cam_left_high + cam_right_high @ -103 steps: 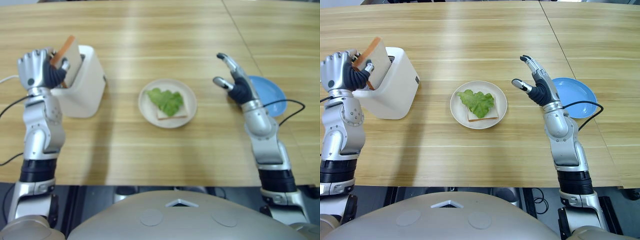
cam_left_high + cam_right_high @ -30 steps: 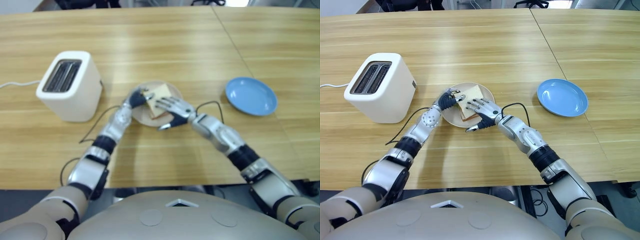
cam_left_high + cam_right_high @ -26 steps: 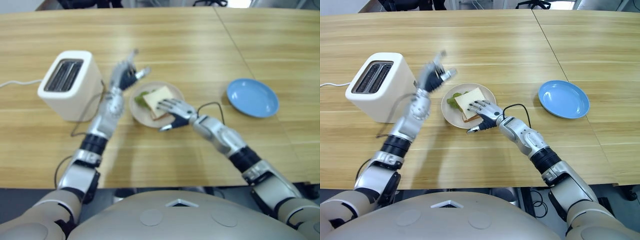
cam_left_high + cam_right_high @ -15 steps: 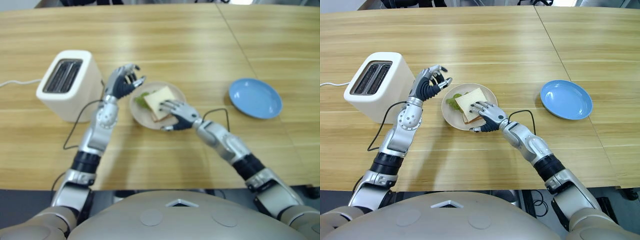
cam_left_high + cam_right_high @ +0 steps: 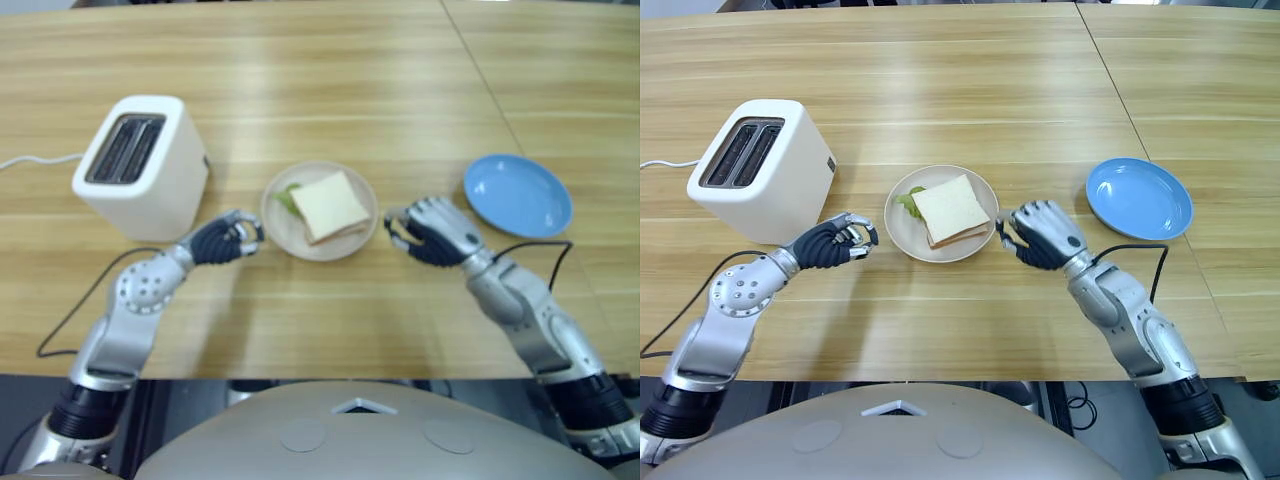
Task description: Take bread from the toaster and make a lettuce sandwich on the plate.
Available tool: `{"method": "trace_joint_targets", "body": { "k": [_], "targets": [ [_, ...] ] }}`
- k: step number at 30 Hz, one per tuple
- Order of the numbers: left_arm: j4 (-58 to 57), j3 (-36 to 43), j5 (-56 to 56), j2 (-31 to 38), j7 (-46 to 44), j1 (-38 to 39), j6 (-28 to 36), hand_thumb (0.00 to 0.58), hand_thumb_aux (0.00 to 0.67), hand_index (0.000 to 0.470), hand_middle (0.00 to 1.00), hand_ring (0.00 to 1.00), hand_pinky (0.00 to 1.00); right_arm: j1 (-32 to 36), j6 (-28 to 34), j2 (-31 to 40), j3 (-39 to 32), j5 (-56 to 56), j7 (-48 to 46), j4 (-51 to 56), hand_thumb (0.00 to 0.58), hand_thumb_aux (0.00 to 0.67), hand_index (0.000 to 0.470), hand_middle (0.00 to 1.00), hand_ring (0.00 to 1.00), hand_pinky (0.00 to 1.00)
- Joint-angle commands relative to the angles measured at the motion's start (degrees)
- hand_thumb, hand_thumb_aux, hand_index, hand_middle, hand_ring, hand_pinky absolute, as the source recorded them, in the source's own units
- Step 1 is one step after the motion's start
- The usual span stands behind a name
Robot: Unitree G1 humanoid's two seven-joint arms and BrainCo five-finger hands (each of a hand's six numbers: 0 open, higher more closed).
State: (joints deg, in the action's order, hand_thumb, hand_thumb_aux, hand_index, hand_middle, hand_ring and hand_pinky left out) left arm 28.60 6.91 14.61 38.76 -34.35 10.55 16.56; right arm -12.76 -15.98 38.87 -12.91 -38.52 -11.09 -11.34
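On the light wooden table there are 2 plates, 1 toaster and 1 sandwich. The white box-shaped toaster stands at the left w/ its 2 dark slots facing up. Its thin white cord goes off the left edge.

The round beige plate is in the middle, near the front. The sandwich lies on it: 1 square white bread slice is on top, and the edge of a 2nd slice shows just under it at the front side. 1 green lettuce leaf sticks out btw. them at the left. The round blue plate sits well apart at the right and carries nothing.

Both hands are low over the table, 1 on each side of the beige plate. The left hand is btw. toaster and plate, just beside the plate rim. Its fingers are curled in and it holds nothing. The right hand is just beside the right rim, also curled w/ nothing in it. Whether it touches the rim I cannot tell. 1 black cable loops on the table next to the right forearm.
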Motion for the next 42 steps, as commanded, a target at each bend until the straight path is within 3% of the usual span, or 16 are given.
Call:
{"method": "trace_joint_targets", "body": {
  "k": [1,9,15,19,23,24,25,26,27,28,29,30,31,36,42],
  "targets": [
    [-4.08,5.71,3.37,0.84,-2.80,-0.49,2.33,0.580,0.670,0.460,1.00,1.00,1.00,0.24,1.00,-0.90,-6.53,-1.08,-7.15,7.47,0.580,0.670,0.460,1.00,1.00,1.00],
    [-16.05,14.65,9.94,-3.84,-0.92,-7.10,4.64,0.580,0.670,0.460,1.00,1.00,1.00,10.70,0.43,-6.75,-12.41,-4.98,-4.42,19.36,0.580,0.670,0.460,1.00,1.00,1.00],
    [-31.39,18.26,13.53,-10.12,3.57,-18.27,3.01,0.580,0.670,0.460,1.00,1.00,1.00,22.07,-0.32,-10.43,-15.00,-7.84,1.29,31.79,0.580,0.670,0.460,1.00,1.00,1.00],
    [-42.80,17.84,14.73,-16.37,9.97,-28.32,2.07,0.580,0.670,0.460,1.00,1.00,1.00,31.34,-1.94,-14.08,-17.01,-9.39,7.84,43.41,0.580,0.670,0.460,1.00,1.00,1.00],
    [-50.11,17.50,14.42,-19.05,12.99,-32.99,-0.06,0.580,0.670,0.460,1.00,1.00,1.00,39.51,-3.06,-15.95,-19.22,-12.53,17.20,53.75,0.580,0.670,0.460,1.00,1.00,1.00],
    [-51.13,17.24,14.70,-19.16,14.17,-33.50,-0.18,0.580,0.670,0.460,1.00,1.00,1.00,41.21,-3.39,-16.13,-19.75,-13.36,19.91,55.70,0.496,0.415,0.285,0.20,0.20,0.20],
    [-51.65,16.75,14.57,-19.23,15.10,-33.65,-0.32,0.580,0.670,0.460,1.00,1.00,1.00,42.61,-3.65,-16.15,-20.26,-14.05,22.46,57.21,0.319,0.221,0.152,0.00,0.00,0.00],
    [-51.76,16.31,14.50,-19.20,15.88,-33.64,-0.20,0.580,0.670,0.460,1.00,1.00,1.00,43.59,-3.83,-16.03,-20.70,-14.67,24.61,58.21,0.053,0.032,0.022,0.00,0.00,0.00],
    [-51.18,15.60,14.37,-19.08,16.80,-33.37,0.14,0.580,0.670,0.460,1.00,1.00,1.00,44.06,-4.08,-15.61,-20.83,-15.06,26.23,58.34,0.053,0.032,0.022,0.00,0.00,0.00],
    [-50.02,14.60,13.96,-18.95,17.52,-32.85,0.53,0.464,0.370,0.254,1.00,1.00,1.00,43.95,-4.54,-15.00,-20.51,-14.82,27.34,57.63,0.000,0.000,0.000,0.00,0.00,0.00],
    [-48.50,13.46,13.51,-18.71,18.00,-32.20,1.04,0.000,0.000,0.000,0.80,0.80,0.80,43.45,-4.98,-14.18,-20.03,-14.42,28.26,56.19,0.000,0.000,0.000,0.00,0.00,0.00],
    [-46.51,12.16,13.01,-18.36,18.44,-31.39,1.23,0.000,0.000,0.000,0.80,0.80,0.80,42.63,-5.33,-13.20,-19.43,-14.00,29.08,54.18,0.000,0.000,0.000,0.00,0.00,0.00],
    [-44.26,10.75,12.62,-18.05,19.20,-30.60,0.96,0.000,0.000,0.000,0.00,0.00,0.00,41.30,-5.85,-12.13,-18.35,-13.00,29.75,51.72,0.000,0.000,0.000,0.00,0.00,0.00],
    [-33.74,0.27,6.70,-20.00,26.65,-27.95,-4.72,0.000,0.000,0.000,0.00,0.00,0.00,32.61,-9.28,-9.56,-7.57,-0.05,29.77,37.15,0.000,0.000,0.000,0.00,0.00,0.00],
    [-34.40,-8.45,-5.30,-30.09,33.27,-28.08,-15.78,0.000,0.000,0.000,0.00,0.00,0.00,26.46,-10.63,-17.49,5.37,29.18,19.35,29.89,0.000,0.000,0.000,0.00,0.00,0.00]
  ]
}}
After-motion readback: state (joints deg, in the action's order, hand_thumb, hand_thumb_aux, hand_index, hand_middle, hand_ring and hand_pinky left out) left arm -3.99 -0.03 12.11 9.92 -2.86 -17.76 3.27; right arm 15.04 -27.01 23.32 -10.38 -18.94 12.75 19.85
